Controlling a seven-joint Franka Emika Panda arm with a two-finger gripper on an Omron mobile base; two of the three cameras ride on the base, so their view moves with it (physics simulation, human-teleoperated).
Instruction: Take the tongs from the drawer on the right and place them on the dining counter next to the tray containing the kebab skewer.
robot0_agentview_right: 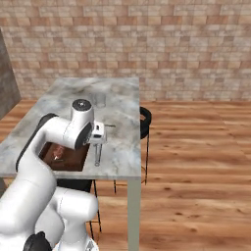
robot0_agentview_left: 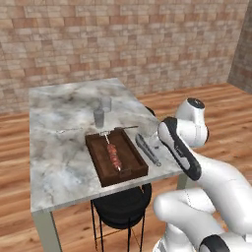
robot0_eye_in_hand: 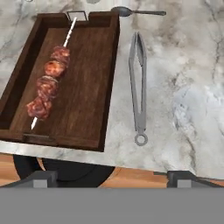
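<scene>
No legible markings noted. The marbled tabletop (robot0_agentview_left: pixel 59 142) stands on a wood floor (robot0_agentview_right: pixel 196 147) before a brick wall (robot0_agentview_left: pixel 123 39). The tongs (robot0_eye_in_hand: pixel 138 87) lie flat just beside the tray (robot0_eye_in_hand: pixel 87 87), which holds the kebab skewer (robot0_eye_in_hand: pixel 50 81). The hand view shows the pincer (robot0_eye_in_hand: pixel 112 178) spread wide, empty, at the near edge. The left base view adds two glasses (robot0_agentview_left: pixel 102 112) and a black stool (robot0_agentview_left: pixel 123 206).

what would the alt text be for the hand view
Grey tongs lie flat on a marbled counter, beside and apart from a dark wooden tray holding a meat skewer. A spoon lies beyond them, and the open gripper holds nothing.
</scene>
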